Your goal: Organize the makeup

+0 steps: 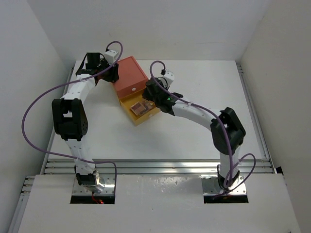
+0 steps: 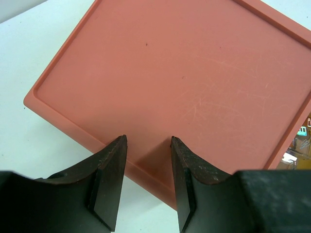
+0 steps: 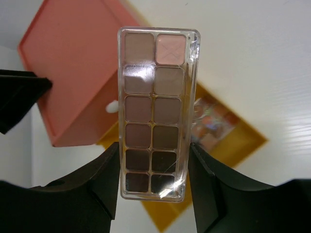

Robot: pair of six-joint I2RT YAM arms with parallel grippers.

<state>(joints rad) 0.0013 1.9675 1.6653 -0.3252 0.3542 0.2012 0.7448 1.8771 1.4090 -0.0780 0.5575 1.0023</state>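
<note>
Right wrist view shows the right pincer [image 3: 153, 153] closed partway on a clear eyeshadow palette [image 3: 155, 111], with one finger pressed against each long side near its lower end. The palette stands upright between the fingers. Its twelve pans run from pale pink at the far end to dark brown closest to the pincer. Behind it, just to the right, the yellow drawer [image 3: 243, 141] lies open with a blurred second palette [image 3: 211, 121] of mixed colours inside. The orange box [image 3: 73, 73] sits off to the upper left on the white bench [image 3: 252, 48]. The left pincer [image 2: 148, 141] stands partly open over the near edge of the box top and grips nothing. Whether its tips touch the box cannot be told.
</note>
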